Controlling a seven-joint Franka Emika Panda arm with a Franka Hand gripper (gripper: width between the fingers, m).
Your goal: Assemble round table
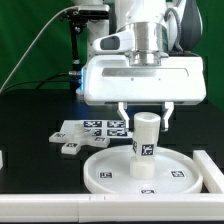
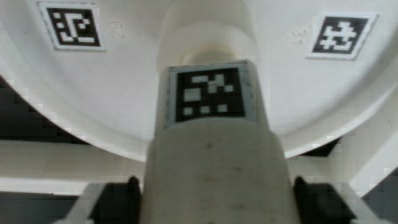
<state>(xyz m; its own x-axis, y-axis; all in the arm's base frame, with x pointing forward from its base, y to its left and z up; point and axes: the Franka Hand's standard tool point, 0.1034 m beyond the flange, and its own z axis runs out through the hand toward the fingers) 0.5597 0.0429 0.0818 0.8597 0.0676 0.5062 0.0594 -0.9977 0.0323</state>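
Upright on the disc (image 1: 108, 176) stands the leg (image 1: 147, 140), the pincer (image 1: 147, 116) seemingly closed around it.

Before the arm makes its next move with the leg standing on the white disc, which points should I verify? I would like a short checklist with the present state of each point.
1. The leg stands upright on the middle of the disc: ok.
2. The gripper is centred over the leg, with one finger on each side: ok.
3. The fingers press on the leg: cannot tell. Both views show them close beside it, but contact is unclear.
4. The leg is seated fully in the disc: cannot tell. The joint does not show clearly.
5. The tag on the leg is in plain sight of the wrist camera: ok.
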